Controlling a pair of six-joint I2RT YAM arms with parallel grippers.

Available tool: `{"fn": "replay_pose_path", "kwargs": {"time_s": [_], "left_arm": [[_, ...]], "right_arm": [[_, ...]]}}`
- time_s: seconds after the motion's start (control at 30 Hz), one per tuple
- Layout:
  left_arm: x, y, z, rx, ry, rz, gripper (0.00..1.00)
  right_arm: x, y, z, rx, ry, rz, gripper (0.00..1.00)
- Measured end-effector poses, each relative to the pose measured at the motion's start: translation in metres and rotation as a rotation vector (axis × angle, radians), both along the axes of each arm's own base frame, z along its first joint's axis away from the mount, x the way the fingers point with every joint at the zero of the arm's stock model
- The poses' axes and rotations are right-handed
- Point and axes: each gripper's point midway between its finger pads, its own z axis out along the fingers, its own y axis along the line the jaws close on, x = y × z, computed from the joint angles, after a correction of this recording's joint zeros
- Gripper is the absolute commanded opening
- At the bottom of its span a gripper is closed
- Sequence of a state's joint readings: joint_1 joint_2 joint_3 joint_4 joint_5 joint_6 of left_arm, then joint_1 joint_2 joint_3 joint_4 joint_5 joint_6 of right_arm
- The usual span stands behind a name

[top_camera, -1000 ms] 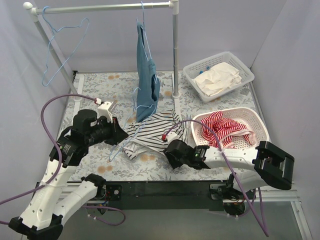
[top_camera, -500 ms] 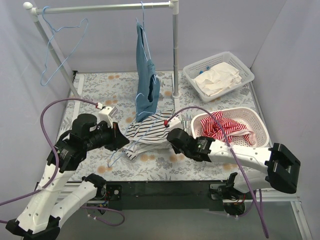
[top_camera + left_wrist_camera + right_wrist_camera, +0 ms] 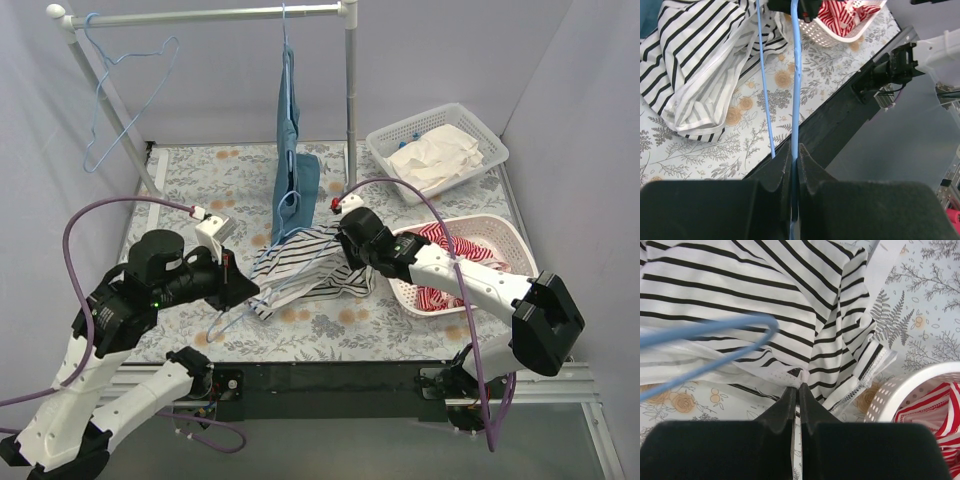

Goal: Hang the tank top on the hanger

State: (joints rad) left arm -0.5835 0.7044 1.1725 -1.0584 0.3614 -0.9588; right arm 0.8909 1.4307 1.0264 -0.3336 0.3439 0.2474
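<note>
The tank top point(image 3: 305, 265), white with thin black stripes, lies bunched on the floral table between the two arms. It also shows in the left wrist view point(image 3: 700, 60) and the right wrist view point(image 3: 740, 295). My left gripper point(image 3: 243, 291) is shut on the light-blue wire hanger point(image 3: 795, 75), whose far end is above the tank top point(image 3: 715, 330). My right gripper point(image 3: 345, 243) is shut on an edge of the tank top point(image 3: 799, 382) and holds it lifted off the table.
A teal-blue garment point(image 3: 293, 180) hangs on the rack bar point(image 3: 210, 14) just behind the tank top. A spare blue hanger point(image 3: 120, 90) hangs at the left. A basket of red-and-white striped cloth point(image 3: 460, 262) stands right; a basket of white cloth point(image 3: 435, 150) stands behind it.
My right gripper moved from the front of the table up and back to the tank top's far right side, lifting its edge. My left arm shifted slightly forward with the hanger.
</note>
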Motion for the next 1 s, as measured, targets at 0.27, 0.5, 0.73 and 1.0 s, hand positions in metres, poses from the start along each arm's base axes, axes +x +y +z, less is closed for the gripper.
{"fn": "replay_pose_path", "kwargs": {"time_s": [0.27, 0.5, 0.73, 1.0], "left_arm": [[-0.01, -0.004, 0.011, 0.001, -0.017, -0.057, 0.0], [-0.009, -0.007, 0.0, 0.04, 0.034, -0.063, 0.0], [-0.008, -0.008, -0.011, 0.062, 0.067, -0.065, 0.0], [0.005, -0.018, -0.024, 0.097, 0.106, -0.074, 0.0]], "right_arm": [[0.009, 0.006, 0.011, 0.021, 0.005, 0.022, 0.01], [0.015, -0.01, 0.004, 0.008, 0.05, -0.011, 0.01], [0.013, -0.011, 0.002, 0.02, 0.076, -0.001, 0.01], [0.006, -0.003, 0.013, 0.056, 0.1, 0.041, 0.01]]}}
